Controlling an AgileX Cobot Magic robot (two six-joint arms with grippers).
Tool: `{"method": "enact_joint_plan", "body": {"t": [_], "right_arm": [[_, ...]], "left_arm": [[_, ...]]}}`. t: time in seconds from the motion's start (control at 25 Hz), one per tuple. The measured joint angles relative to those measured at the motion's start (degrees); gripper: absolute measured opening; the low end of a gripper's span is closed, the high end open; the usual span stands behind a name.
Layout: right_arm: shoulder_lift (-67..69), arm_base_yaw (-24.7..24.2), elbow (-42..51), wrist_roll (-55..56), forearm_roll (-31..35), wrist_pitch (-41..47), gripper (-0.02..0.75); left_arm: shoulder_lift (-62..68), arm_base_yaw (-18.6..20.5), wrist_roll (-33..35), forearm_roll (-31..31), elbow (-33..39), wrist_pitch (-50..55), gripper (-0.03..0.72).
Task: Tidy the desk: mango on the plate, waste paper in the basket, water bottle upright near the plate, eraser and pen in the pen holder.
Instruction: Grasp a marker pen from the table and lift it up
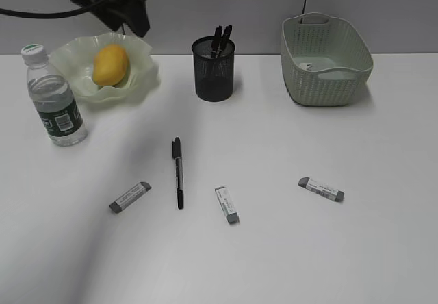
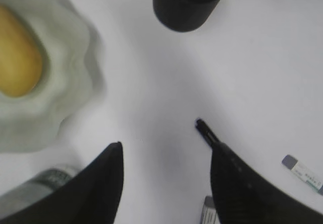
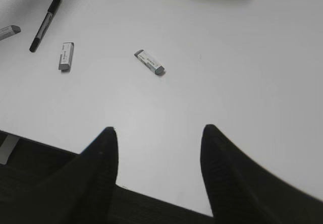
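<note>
Black marker pen [image 2: 208,133] lies well below the left gripper [image 2: 166,156], whose jaws, like the right gripper's [image 3: 159,138], gape empty.

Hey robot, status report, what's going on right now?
Left gripper and right gripper open, empty. Mango on plate, bottle upright. Pen, three erasers loose on desk. Nothing blocking.
</note>
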Motion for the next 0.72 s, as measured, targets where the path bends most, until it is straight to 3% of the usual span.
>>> {"method": "enact_joint_plan", "body": {"t": [0.28, 0.48, 0.72], "right_arm": [[0.0, 0.0, 0.0, 0.0, 0.0, 0.0, 0.426], [0.0, 0.0, 0.0, 0.0, 0.0, 0.0, 0.426], [2.6, 0.0, 0.0, 0.0, 0.0, -0.2, 0.425]], "left_arm": [[-14.0, 7.0, -0.5, 0.8, 17.3, 0.0, 0.424], [-29.7, 12.5, -0.5, 0.9, 33.8, -3.1, 0.424], [-50.1, 14.3, -0.5, 1.6, 55.1, -14.9, 0.424]]}}
